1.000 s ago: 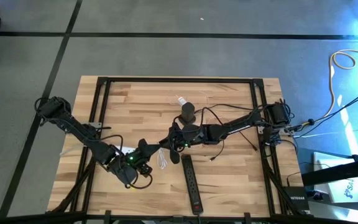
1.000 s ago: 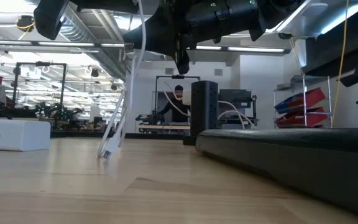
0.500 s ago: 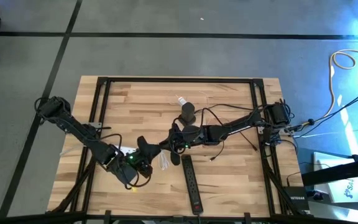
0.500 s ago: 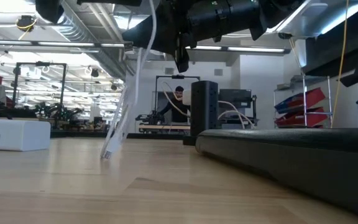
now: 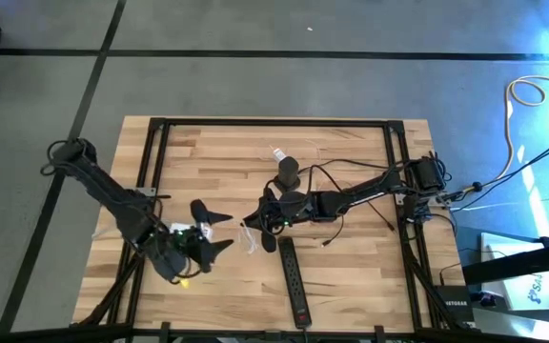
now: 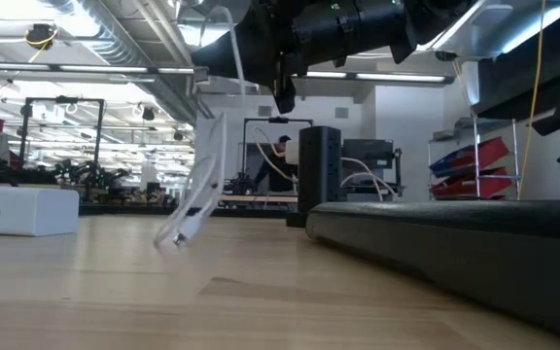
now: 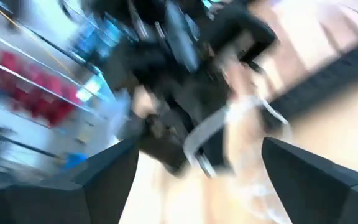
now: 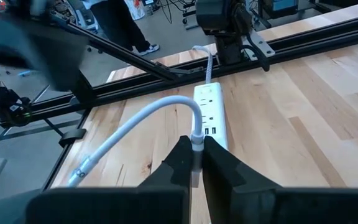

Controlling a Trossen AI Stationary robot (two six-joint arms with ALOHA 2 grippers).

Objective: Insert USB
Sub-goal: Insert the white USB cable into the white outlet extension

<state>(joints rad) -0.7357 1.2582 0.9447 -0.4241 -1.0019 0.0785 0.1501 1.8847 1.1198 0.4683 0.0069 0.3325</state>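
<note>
My right gripper (image 8: 196, 163) is shut on one end of a white USB cable (image 8: 138, 121) above the middle of the table (image 5: 260, 224). The cable arcs away and hangs down; its free end (image 6: 178, 236) touches the wood. Ahead of the fingers a white power strip with USB ports (image 8: 210, 109) lies flat, seen as a white box (image 6: 22, 209) in the low view. My left gripper (image 5: 212, 229) stands open left of the cable, touching nothing; its wrist view is blurred, with both fingers wide apart (image 7: 197, 186). My right gripper pinches the cable's plug end (image 8: 196, 144) between its two fingers, right where the cord meets the connector. The fingers point toward the table's left, slanting down, and lie along the plug. The cord rises out of the hold, bends over and hangs slack.
A long black power strip (image 5: 294, 283) lies toward the near edge, filling the low view's right foreground (image 6: 455, 238). A black cylinder (image 5: 289, 171) stands behind the right gripper. Black cords trail along the right arm. A person shows far off in the room beyond.
My left gripper has opened, let go of the cable and drawn back toward the table's left and near edges. The freed cable has swung a little, its lower end sliding along the wood, while the right gripper has kept its hold.
</note>
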